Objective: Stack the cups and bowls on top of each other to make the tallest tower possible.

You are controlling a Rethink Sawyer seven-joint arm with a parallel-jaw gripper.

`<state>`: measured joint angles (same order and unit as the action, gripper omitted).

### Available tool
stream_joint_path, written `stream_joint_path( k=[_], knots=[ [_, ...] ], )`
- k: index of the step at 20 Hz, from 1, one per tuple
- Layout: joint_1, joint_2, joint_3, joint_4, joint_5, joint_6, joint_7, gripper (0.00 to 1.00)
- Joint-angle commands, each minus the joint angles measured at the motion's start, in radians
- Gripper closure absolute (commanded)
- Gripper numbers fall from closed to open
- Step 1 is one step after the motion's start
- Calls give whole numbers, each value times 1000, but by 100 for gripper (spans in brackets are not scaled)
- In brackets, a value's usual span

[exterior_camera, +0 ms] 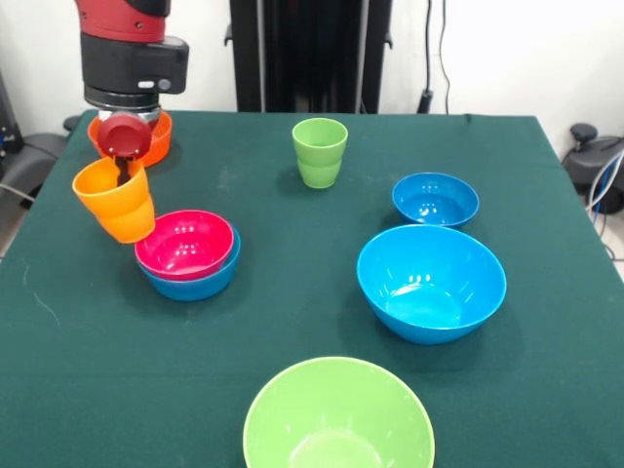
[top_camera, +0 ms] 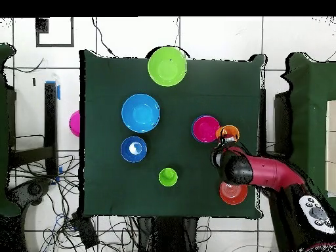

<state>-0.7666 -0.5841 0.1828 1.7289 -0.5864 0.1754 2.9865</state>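
My gripper (exterior_camera: 123, 175) is shut on the rim of the orange-yellow cup (exterior_camera: 117, 203), which hangs tilted just left of a small tower: a pink-red bowl (exterior_camera: 184, 243) nested in a small blue bowl (exterior_camera: 195, 284). From overhead, the cup (top_camera: 228, 133) sits right beside the pink-red bowl (top_camera: 205, 128), under the gripper (top_camera: 224, 141). The light green cup (exterior_camera: 320, 151) stands upright mid-table. A small orange bowl (exterior_camera: 156, 144) lies behind the gripper. Another small blue bowl (exterior_camera: 435, 200), a large blue bowl (exterior_camera: 430, 282) and a large lime green bowl (exterior_camera: 337, 417) rest apart on the cloth.
The dark green table (exterior_camera: 292, 292) carries everything. In the overhead view a magenta round thing (top_camera: 75, 123) shows at the table's left edge, and the red arm (top_camera: 269, 172) reaches in from the lower right over the orange bowl (top_camera: 233, 193). Cables and stands surround the table.
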Motion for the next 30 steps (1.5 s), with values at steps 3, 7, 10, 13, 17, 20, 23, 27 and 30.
stream_joint_path(
  k=[3,7,10,13,17,20,23,27,30],
  knots=[
    [7,9,161,59,-150,40,-271,100],
    [-15,-31,187,90,-172,79,-304,100],
    [-48,-77,220,133,-169,120,-343,100],
    [-67,-65,241,131,-198,113,-353,100],
    [-107,-42,278,125,-242,114,-389,100],
    [-170,-47,330,131,-257,159,-461,100],
    [-221,-56,372,135,-256,200,-527,100],
    [-255,-14,399,103,-279,210,-579,100],
    [-269,30,408,72,-301,193,-610,100]
  ],
)
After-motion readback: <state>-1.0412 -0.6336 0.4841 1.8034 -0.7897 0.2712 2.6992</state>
